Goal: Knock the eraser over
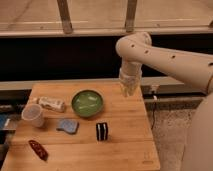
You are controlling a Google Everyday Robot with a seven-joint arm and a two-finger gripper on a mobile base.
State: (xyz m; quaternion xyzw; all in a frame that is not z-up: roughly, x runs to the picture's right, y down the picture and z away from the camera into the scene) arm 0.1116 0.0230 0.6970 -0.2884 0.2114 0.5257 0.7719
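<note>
The eraser (102, 131) is a small black block with two white vertical stripes, standing upright on the wooden table (125, 145), in front of the green bowl (87, 103). My gripper (127, 92) hangs from the white arm above the table's back right part, to the right of the bowl and well up and to the right of the eraser, not touching it.
A lying bottle (50, 104) and a white cup (32, 115) are at the left. A blue sponge-like pad (67, 125) lies left of the eraser. A dark red-brown oblong object (38, 149) is at the front left. The table's right edge is near the arm.
</note>
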